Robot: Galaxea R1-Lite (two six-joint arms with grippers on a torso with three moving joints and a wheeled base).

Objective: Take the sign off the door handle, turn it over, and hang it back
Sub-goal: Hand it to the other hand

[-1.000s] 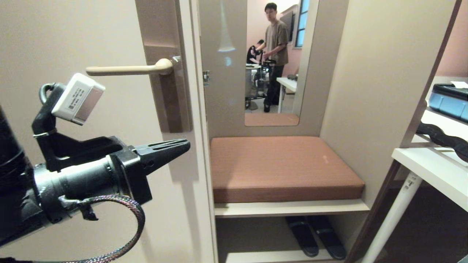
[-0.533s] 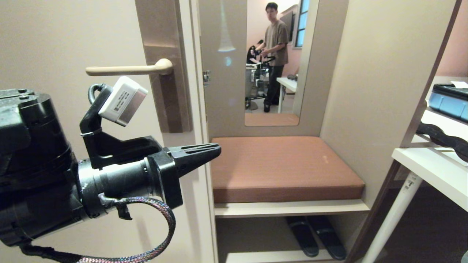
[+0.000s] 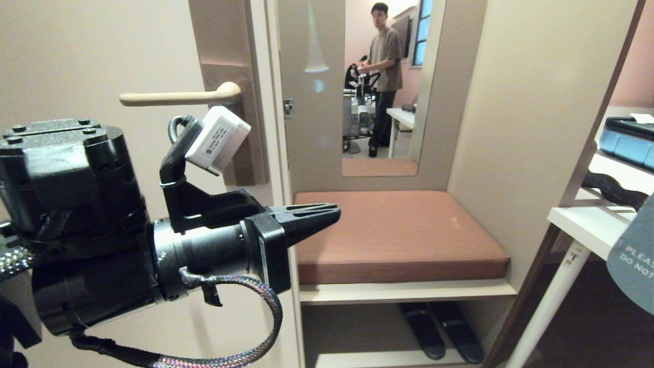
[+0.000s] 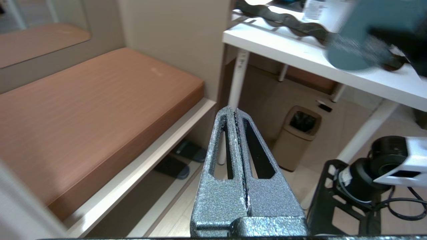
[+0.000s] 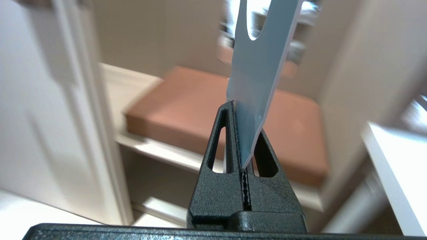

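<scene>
Left gripper [image 3: 334, 212] further right than a second back, jaws pressed together, empty; sign [image 3: 633, 266] newly at right edge, off handle [image 3: 176, 97], pinched in right gripper [image 5: 242, 133]. Thin, light, stiff, likely slippery card: best gripped low, clear of hole

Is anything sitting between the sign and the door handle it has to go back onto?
Yes. The left gripper, shut and empty, hangs below the bare door handle, between it and the sign at the far right, clamped by the right gripper.
</scene>
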